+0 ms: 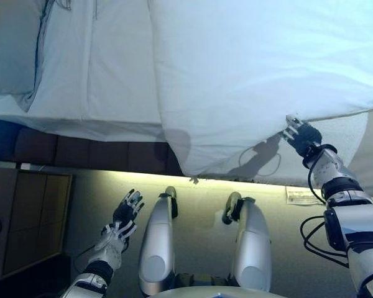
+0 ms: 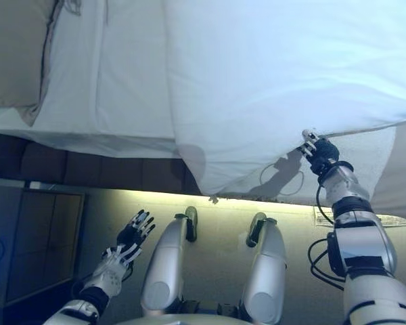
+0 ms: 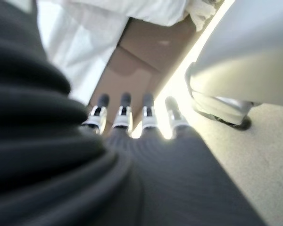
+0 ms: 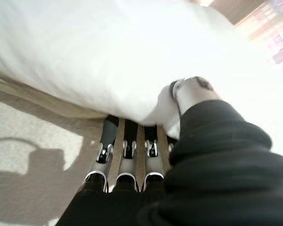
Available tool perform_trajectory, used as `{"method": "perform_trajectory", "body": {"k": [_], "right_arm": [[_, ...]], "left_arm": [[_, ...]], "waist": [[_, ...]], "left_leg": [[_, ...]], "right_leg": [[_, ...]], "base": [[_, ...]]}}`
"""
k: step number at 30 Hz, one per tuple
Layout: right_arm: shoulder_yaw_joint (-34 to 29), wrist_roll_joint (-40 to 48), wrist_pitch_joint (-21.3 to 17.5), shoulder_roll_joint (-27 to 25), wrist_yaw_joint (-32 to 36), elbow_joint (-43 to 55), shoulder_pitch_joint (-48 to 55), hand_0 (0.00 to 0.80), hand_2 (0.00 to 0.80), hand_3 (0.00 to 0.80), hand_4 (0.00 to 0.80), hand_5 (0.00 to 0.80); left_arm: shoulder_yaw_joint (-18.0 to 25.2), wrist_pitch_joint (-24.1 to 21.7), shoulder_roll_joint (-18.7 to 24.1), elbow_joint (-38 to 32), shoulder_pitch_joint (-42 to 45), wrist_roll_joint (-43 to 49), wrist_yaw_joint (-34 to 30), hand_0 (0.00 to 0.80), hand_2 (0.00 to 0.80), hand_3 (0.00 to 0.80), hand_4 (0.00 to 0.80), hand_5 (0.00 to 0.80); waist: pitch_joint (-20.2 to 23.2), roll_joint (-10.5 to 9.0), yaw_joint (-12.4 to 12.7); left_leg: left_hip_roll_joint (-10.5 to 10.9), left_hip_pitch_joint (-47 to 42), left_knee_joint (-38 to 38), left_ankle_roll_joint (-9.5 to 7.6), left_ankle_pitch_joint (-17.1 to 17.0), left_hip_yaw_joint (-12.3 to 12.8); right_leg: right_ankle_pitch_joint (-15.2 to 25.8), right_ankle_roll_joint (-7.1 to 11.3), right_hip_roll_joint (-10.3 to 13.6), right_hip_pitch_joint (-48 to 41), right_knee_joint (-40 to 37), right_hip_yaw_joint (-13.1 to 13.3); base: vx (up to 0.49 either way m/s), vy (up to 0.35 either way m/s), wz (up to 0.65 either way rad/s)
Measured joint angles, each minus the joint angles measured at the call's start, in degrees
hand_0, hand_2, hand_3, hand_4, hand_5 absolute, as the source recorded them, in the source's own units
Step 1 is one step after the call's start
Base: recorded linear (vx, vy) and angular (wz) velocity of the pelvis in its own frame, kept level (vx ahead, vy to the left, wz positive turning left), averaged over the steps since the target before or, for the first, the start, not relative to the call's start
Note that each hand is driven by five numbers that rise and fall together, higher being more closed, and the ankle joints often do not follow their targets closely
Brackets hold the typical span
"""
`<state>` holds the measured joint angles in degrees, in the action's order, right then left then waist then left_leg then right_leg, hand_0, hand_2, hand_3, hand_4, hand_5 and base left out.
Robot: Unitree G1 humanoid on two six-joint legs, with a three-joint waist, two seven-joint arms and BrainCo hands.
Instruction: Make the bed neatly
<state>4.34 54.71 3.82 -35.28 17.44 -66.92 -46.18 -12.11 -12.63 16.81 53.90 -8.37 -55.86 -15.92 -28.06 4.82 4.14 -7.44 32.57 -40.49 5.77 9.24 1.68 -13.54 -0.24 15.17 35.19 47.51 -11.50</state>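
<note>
A white duvet (image 1: pixel 255 74) lies across the bed, its lower corner hanging over the near edge. My right hand (image 1: pixel 303 138) is at the duvet's near edge on the right. In the right wrist view its fingers (image 4: pixel 127 141) reach under the edge and the thumb (image 4: pixel 188 92) presses on top, pinching the duvet (image 4: pixel 108 56). My left hand (image 1: pixel 125 214) hangs low over the floor, short of the bed, open and empty, fingers (image 3: pixel 125 113) straight. A white sheet (image 1: pixel 93 74) covers the left part of the bed, with a pillow (image 1: pixel 12 49) at the far left.
The bed's dark brown base (image 1: pixel 81 152) runs along the near side, lit from below. A wooden bedside cabinet (image 1: pixel 25 217) stands at the lower left. A paper (image 1: pixel 301 195) lies on the floor by the bed at the right. Bare mattress cover (image 1: pixel 345 133) shows beside my right hand.
</note>
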Motion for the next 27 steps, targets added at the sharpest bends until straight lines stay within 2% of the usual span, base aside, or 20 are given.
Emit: {"method": "perform_trajectory", "body": {"k": [8, 11, 17, 21, 24, 27], "right_arm": [[0.14, 0.0, 0.0, -0.27, 1.66, 1.72, 1.52, 0.8, 0.8, 0.8, 0.8, 0.8], [0.87, -0.02, 0.29, -0.06, 2.23, 1.78, 3.64, 0.8, 0.8, 0.8, 0.8, 0.8], [1.34, -0.02, 1.08, 2.88, 2.51, 2.15, 6.76, 0.8, 0.8, 0.8, 0.8, 0.8], [2.26, -0.03, 1.32, 5.24, 2.52, 3.98, 8.42, 0.8, 0.8, 0.8, 0.8, 0.8], [3.82, -0.02, 1.63, 7.95, 2.31, 4.13, 8.43, 0.8, 0.8, 0.8, 0.8, 0.8], [4.93, 0.03, 2.37, 10.29, 1.98, 5.88, 9.75, 0.8, 0.8, 0.8, 0.8, 0.8]], "left_arm": [[-0.09, 0.8, -0.07, 0.58, 0.87, 0.22, -1.68, 0.0, 0.0, 0.0, 0.0, 0.0], [-0.21, 0.91, -0.07, 0.46, 1.23, 1.12, -2.73, 0.0, 0.0, 0.0, 0.0, 0.0], [-1.37, 1.54, 0.17, -3.32, 0.35, 1.44, -1.12, 0.0, 0.0, 0.0, 0.0, 0.0], [-2.53, 5.71, 0.2, -5.38, -3.47, 2.31, 2.25, 0.0, 0.0, 0.0, 0.0, 0.0], [-2.53, 12.09, -0.05, -5.22, -6.42, 1.97, 5.64, 0.0, 0.0, 0.0, 0.0, 0.0], [-2.71, 17.94, -2.2, -4.91, -7.3, -1.73, 6.85, 0.0, 0.0, 0.0, 0.0, 0.0]], "waist": [[2.21, 0.03, 0.44], [3.81, -0.42, 0.98], [6.64, -1.97, 1.09], [7.83, -2.66, 0.77], [9.18, -3.26, -0.46], [11.66, -3.6, -0.78]], "left_leg": [[-0.04, -3.02, 1.91, 0.16, 0.1, 0.23], [-0.27, -5.49, 4.04, -0.16, -0.14, 1.15], [-0.62, -12.39, 12.64, -0.39, -2.51, 3.02], [-0.82, -17.46, 19.28, -0.21, -4.72, 4.15], [-0.9, -21.03, 23.37, 0.01, -6.07, 4.81], [-0.94, -24.61, 28.04, -0.02, -7.45, 5.87]], "right_leg": [[-0.27, 0.37, -0.1, -3.15, -1.76, -0.46], [0.14, 0.57, -0.29, -5.26, -3.65, -0.46], [3.24, 1.19, -1.96, -11.54, -12.17, -0.82], [6.34, 2.11, -3.35, -16.72, -19.67, -1.48], [8.36, 2.68, -4.33, -20.67, -25.05, -1.83], [10.96, 3.19, -5.55, -24.64, -31.27, -2.12]], "base": [[0.009, 0.004, 0.0], [0.015, 0.009, -0.05], [0.058, -0.016, -0.07], [0.083, -0.017, -0.07], [0.083, -0.008, -0.07], [0.081, -0.005, -0.09]]}}
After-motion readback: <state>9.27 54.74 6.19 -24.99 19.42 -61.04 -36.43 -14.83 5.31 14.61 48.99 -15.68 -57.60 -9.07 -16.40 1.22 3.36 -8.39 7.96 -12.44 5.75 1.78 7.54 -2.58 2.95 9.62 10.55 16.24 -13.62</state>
